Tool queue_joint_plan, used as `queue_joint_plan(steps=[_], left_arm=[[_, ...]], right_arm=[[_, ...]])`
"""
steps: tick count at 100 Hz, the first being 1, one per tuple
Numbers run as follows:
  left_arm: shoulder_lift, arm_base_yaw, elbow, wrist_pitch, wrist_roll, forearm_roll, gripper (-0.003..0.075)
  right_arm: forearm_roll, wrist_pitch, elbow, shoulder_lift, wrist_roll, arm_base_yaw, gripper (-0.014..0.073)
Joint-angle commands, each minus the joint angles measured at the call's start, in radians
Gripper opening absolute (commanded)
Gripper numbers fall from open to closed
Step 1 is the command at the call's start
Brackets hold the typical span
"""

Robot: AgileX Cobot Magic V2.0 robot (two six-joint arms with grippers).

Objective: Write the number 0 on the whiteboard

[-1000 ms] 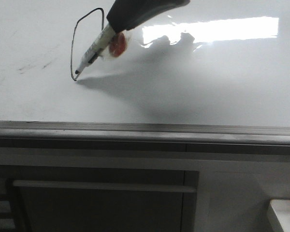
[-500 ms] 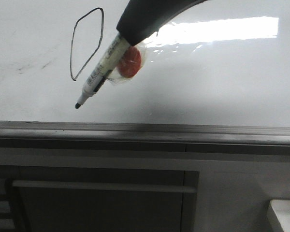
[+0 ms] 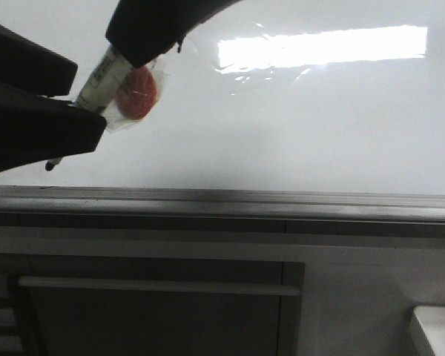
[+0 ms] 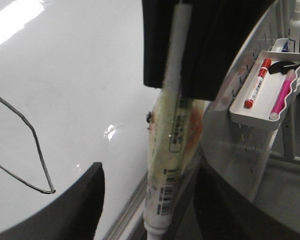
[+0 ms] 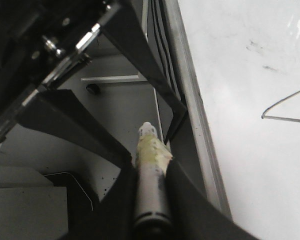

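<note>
Since the earlier frame my right tool (image 3: 96, 93) has carried the marker (image 3: 104, 78) leftward and off the whiteboard (image 3: 319, 126), and my left tool (image 3: 74, 111) has come in from the left. My right tool is pinching the marker's barrel while my left tool is standing spread on either side of it. The number 0 (image 4: 30, 150) is lying on the whiteboard beside the left tool, hidden from the front.

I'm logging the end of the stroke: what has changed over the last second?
The right tool, shut on the marker, lifted its tip off the whiteboard and carried it left. The left tool came in, open, either side of the marker. The number 0 looks unchanged where visible.
</note>
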State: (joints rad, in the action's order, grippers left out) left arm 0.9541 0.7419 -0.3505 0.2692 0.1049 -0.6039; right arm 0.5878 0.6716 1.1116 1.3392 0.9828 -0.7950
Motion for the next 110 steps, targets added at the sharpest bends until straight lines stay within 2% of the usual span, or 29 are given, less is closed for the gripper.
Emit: queue_joint_plan(steps=[1,22,39,48,55,60,64,67,68,75,78,96,105,110], left_arm=[[0.016,0.009,-0.034,0.053,-0.002,0.009,0.0356],[0.038,0.009,-0.047,0.055,-0.002,0.009,0.0230],[0.038,0.009,-0.047,0.046,-0.002,0.000,-0.0020],[0.038,0.009,-0.047,0.046,-0.002,0.000,-0.0020],[0.038,0.009,-0.047,0.050,0.000,0.000,-0.0020],[0.038,0.009,-0.047,0.050,0.000,0.011,-0.0020],[0.038,0.009,-0.047,0.050,0.000,0.035,-0.0020],[0.038,0.009,-0.047,0.050,0.000,0.060,-0.0020],[0.038,0.007,-0.047,0.050,0.000,0.075,-0.0020],[0.038,-0.009,-0.047,0.048,0.000,0.180,-0.0020],[0.038,-0.023,-0.047,0.048,0.000,0.232,-0.0020],[0.040,-0.206,-0.047,0.067,0.000,0.612,-0.0020],[0.056,-0.299,-0.065,0.033,0.000,0.698,-0.0020],[0.075,-0.333,-0.090,-0.034,0.002,0.704,-0.0020]], right_arm=[[0.019,-0.051,0.029,-0.032,0.011,-0.009,-0.0050],[0.021,-0.044,0.030,-0.032,0.011,-0.015,-0.0050],[0.021,-0.048,0.030,-0.032,0.011,-0.015,-0.0050],[0.023,-0.075,0.030,-0.032,0.009,-0.015,-0.0043],[0.023,-0.077,0.030,-0.032,0.009,-0.015,0.0029],[0.023,-0.080,0.030,-0.032,0.011,-0.013,0.0141],[0.023,-0.097,0.030,-0.032,0.011,-0.008,0.0288],[0.023,-0.110,0.030,-0.032,0.011,-0.006,0.0353],[0.023,-0.119,0.030,-0.032,0.011,-0.004,0.0415],[0.023,-0.160,0.030,-0.034,0.011,0.010,0.0563],[0.023,-0.183,0.030,-0.034,0.009,0.015,0.0588],[0.023,-0.198,0.030,-0.045,-0.014,0.055,0.0552],[0.023,-0.194,0.030,-0.051,-0.034,0.060,0.0526],[0.023,-0.188,0.030,-0.053,-0.036,0.060,0.0516]])
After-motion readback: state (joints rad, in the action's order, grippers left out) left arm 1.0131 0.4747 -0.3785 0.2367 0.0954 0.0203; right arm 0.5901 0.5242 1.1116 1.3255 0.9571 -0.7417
